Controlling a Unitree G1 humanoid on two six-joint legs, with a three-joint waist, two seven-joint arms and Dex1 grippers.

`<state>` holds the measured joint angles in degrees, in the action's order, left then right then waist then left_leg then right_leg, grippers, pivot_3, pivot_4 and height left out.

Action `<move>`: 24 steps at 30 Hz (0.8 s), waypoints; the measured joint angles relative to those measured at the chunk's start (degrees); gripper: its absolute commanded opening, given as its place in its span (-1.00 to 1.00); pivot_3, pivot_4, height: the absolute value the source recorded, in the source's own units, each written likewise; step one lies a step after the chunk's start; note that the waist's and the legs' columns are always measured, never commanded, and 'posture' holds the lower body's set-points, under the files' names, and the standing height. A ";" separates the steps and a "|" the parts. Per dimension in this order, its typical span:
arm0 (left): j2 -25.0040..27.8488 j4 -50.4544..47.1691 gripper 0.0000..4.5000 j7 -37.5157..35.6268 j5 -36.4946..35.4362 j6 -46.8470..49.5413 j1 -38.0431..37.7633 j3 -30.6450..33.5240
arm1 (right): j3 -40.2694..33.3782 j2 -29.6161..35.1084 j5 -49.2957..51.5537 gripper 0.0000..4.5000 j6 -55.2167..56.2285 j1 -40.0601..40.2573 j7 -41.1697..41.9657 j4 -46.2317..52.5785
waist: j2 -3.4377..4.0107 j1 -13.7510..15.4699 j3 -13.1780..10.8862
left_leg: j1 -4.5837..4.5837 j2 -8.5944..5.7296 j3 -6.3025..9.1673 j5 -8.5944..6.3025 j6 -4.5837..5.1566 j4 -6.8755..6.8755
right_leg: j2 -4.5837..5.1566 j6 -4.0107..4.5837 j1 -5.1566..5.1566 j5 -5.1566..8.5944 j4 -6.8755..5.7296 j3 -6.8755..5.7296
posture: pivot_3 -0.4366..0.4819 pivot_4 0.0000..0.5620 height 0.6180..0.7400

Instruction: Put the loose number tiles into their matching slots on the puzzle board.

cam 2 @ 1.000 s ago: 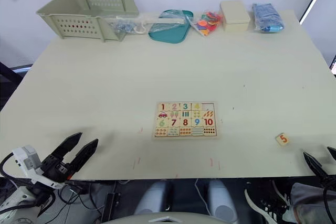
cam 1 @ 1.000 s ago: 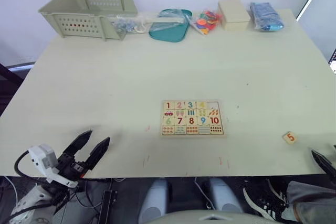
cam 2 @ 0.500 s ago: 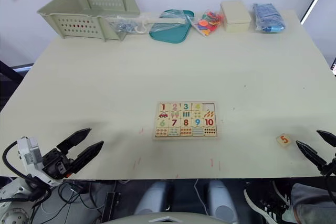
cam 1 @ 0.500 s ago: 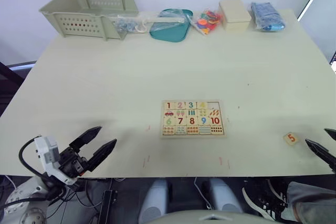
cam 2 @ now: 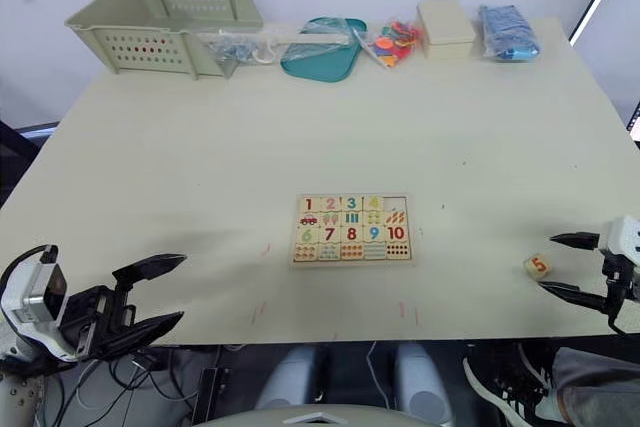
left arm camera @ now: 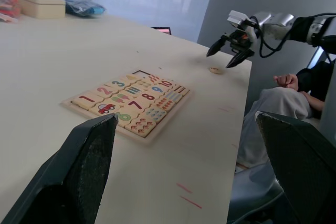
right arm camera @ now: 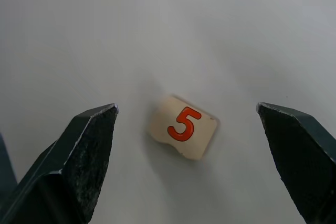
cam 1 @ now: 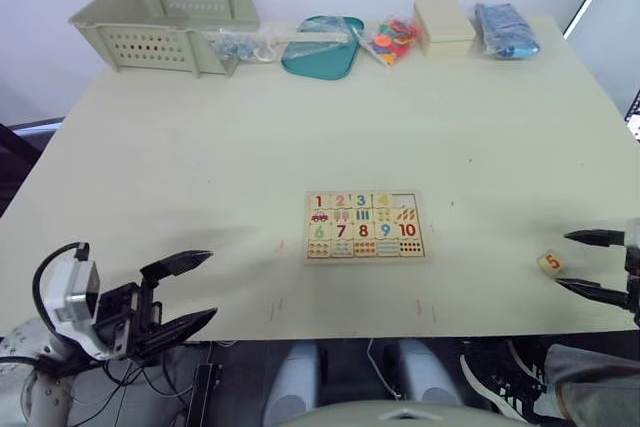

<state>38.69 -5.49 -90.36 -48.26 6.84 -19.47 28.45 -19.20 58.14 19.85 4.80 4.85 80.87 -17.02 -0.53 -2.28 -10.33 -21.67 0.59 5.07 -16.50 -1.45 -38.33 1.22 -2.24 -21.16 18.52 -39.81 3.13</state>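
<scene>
Orange-red 5 tile (right arm camera: pixel 183 128), between spread right end effector (right arm camera: pixel 189 145) fingers

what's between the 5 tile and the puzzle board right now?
Nothing: bare table between the 5 tile and the puzzle board, clear in the left eye view. Open right gripper sits on the tile's far side, away from the board.

Puzzle board (cam 1: pixel 364 226) lies near the table's (cam 1: pixel 200 157) front centre. One loose tile (cam 1: pixel 550 263) sits well to its right — apparently between the right gripper's (cam 1: pixel 590 265) spread fingers. Basket (cam 1: pixel 160 19), box (cam 1: pixel 444 25) — far edge.
</scene>
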 measured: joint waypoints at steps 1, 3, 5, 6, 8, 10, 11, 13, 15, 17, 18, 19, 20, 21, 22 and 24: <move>0.02 0.04 1.00 -0.01 -0.17 -0.01 -0.06 -0.19 | 0.61 0.01 -0.49 0.97 0.68 -0.37 0.27 -0.35 | 0.00 0.05 0.00 | -0.01 0.00 0.02 0.00 0.00 0.00 | 0.03 0.00 0.00 0.00 0.01 -0.02 | -0.05 -0.47 1.00; 0.36 0.02 1.00 -0.02 -0.37 -0.23 -0.09 -1.50 | 1.85 0.07 -0.93 0.97 1.40 -2.26 1.44 -1.22 | 0.02 0.03 -0.01 | -0.01 -0.01 0.00 0.00 0.00 0.00 | 0.11 -0.01 -0.01 0.00 0.00 -0.01 | -0.05 -0.47 1.00; 0.59 0.02 1.00 -0.04 -0.41 -0.98 -0.19 -2.57 | 2.92 0.73 -1.44 0.97 2.38 -3.98 2.47 -2.05 | 0.02 0.01 -0.01 | 0.00 -0.02 -0.03 0.00 0.00 -0.01 | 0.15 -0.02 0.00 -0.01 -0.01 -0.02 | -0.05 -0.47 1.00; 1.08 0.02 1.00 -0.04 -0.43 -1.55 -0.32 -3.25 | 3.63 1.74 -1.91 0.97 3.19 -4.79 3.34 -3.04 | 0.02 0.00 -0.01 | 0.01 -0.02 -0.03 0.00 0.00 -0.01 | 0.16 -0.02 0.00 -0.01 -0.01 -0.03 | -0.05 -0.47 1.00; 1.62 0.04 1.00 -0.05 -0.48 -2.38 -0.44 -4.08 | 4.46 2.94 -2.90 0.97 4.65 -6.53 4.45 -5.07 | 0.02 -0.03 -0.01 | 0.02 -0.02 -0.03 0.00 0.00 -0.01 | 0.15 -0.01 0.00 -0.01 -0.01 -0.04 | -0.05 -0.47 1.00; 2.03 0.08 1.00 -0.07 -0.57 -2.78 -0.40 -4.63 | 5.66 3.42 -3.76 0.97 5.62 -8.12 5.40 -6.67 | 0.01 -0.07 -0.01 | 0.02 0.00 0.00 0.00 0.00 -0.01 | 0.13 -0.01 0.00 -0.01 -0.02 -0.07 | -0.05 -0.47 1.00; 2.37 0.07 1.00 -0.07 -0.64 -2.96 -0.11 -4.85 | 6.37 3.51 -4.06 0.97 6.02 -9.02 6.02 -7.39 | 0.02 -0.07 -0.02 | 0.02 0.00 0.00 0.00 0.00 -0.01 | 0.13 -0.01 0.00 -0.01 -0.02 -0.07 | -0.05 -0.47 1.00; 2.76 0.05 1.00 -0.08 -0.89 -3.36 0.50 -4.95 | 7.62 3.71 -4.43 0.97 7.03 -10.13 6.86 -8.57 | 0.04 -0.06 -0.02 | 0.02 0.00 0.01 0.00 0.00 -0.01 | 0.14 -0.01 0.00 -0.01 -0.03 -0.08 | -0.05 -0.47 1.00; 4.26 0.13 1.00 -0.09 -1.01 -3.96 1.07 -6.54 | 9.39 4.78 -5.72 0.97 8.44 -11.98 8.58 -10.56 | 0.09 -0.07 -0.05 | 0.02 -0.02 -0.02 0.00 0.00 -0.02 | 0.16 -0.01 0.00 -0.01 -0.03 -0.06 | -0.05 -0.47 1.00; 4.54 0.39 1.00 -0.09 -1.13 -4.47 1.65 -7.23 | 10.27 5.06 -6.44 0.97 9.48 -13.74 9.50 -11.39 | 0.10 -0.07 -0.06 | 0.02 -0.02 -0.02 0.00 0.00 -0.02 | 0.17 -0.01 0.00 -0.01 -0.03 -0.07 | -0.05 -0.47 1.00; 4.55 0.46 1.00 -0.10 -1.14 -4.53 1.98 -7.83 | 10.82 5.10 -6.73 0.97 10.03 -14.76 10.02 -12.03 | 0.11 -0.10 -0.06 | 0.02 -0.02 -0.02 0.00 0.00 -0.02 | 0.18 -0.01 0.00 -0.01 -0.03 -0.06 | -0.05 -0.47 1.00; 4.55 0.44 1.00 -0.10 -1.13 -4.53 2.55 -8.75 | 11.72 5.16 -7.17 0.97 10.66 -15.86 10.39 -12.86 | 0.11 -0.10 -0.06 | 0.02 -0.02 -0.01 0.00 0.00 -0.03 | 0.17 -0.01 0.00 -0.01 -0.03 -0.08 | -0.05 -0.47 1.00; 4.54 0.41 1.00 -0.11 -1.13 -4.52 2.88 -9.15 | 12.37 5.16 -7.44 0.97 11.04 -16.56 10.68 -13.33 | 0.11 -0.10 -0.06 | 0.01 -0.02 0.01 0.00 0.00 -0.02 | 0.17 -0.01 -0.01 -0.01 -0.03 -0.10 | -0.05 -0.47 1.00; 4.53 0.41 1.00 -0.11 -1.12 -4.48 3.30 -9.47 | 13.43 5.21 -7.75 0.97 11.71 -17.66 11.02 -14.13 | 0.12 -0.10 -0.07 | 0.01 -0.02 0.01 0.00 0.00 -0.02 | 0.17 -0.01 -0.01 -0.01 -0.04 -0.10 | -0.05 -0.47 1.00; 4.49 0.41 1.00 -0.11 -1.07 -4.45 4.05 -9.89 | 14.70 5.39 -8.01 0.97 12.42 -18.71 11.14 -15.19 | 0.13 -0.10 -0.08 | 0.01 -0.02 0.00 0.00 0.00 -0.02 | 0.17 -0.01 -0.01 -0.01 -0.04 -0.10 | -0.05 -0.47 1.00; 4.20 0.37 1.00 -0.11 -0.76 -4.44 5.20 -10.91 | 16.80 5.58 -8.39 0.97 14.33 -20.47 11.22 -16.89 | 0.20 -0.10 -0.11 | 0.01 -0.02 0.00 0.00 0.00 -0.03 | 0.18 -0.01 -0.01 -0.01 -0.04 -0.10 | -0.05 -0.47 1.00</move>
<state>42.89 -5.12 -90.48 -49.02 2.41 -14.28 17.54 -2.40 63.72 11.46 19.13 -15.61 92.09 -33.91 -0.33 -2.38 -10.44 -21.66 0.57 5.07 -16.50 -1.45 -38.35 1.39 -2.25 -21.16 18.50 -39.85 3.03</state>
